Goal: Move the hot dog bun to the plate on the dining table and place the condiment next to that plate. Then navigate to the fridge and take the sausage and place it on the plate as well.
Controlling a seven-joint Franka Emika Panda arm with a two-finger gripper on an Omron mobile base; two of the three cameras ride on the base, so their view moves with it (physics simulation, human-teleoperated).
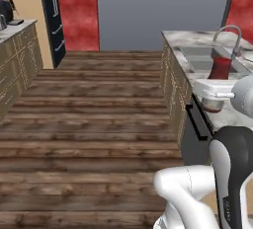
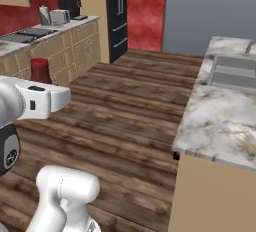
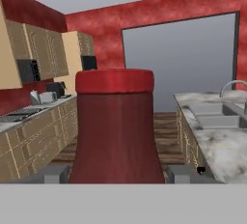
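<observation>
My gripper is shut on the condiment, a dark-red bottle with a red cap that stands upright between the fingers. From the base, the condiment rises above my white hand by the edge of the dining table, beside its sink. The right base view has the condiment at the far left, with the marble dining table on the right. The black fridge with silvery handles stands shut at the far end of the room, and the fridge also appears past the wall counter. The hot dog bun and sausage are out of view; only the plate's rim shows, beside the tap.
A grey sink and arched tap sit in the island. A cabinet-fronted wall counter with a toaster and a coffee machine runs along the left. Open wooden floor lies between them.
</observation>
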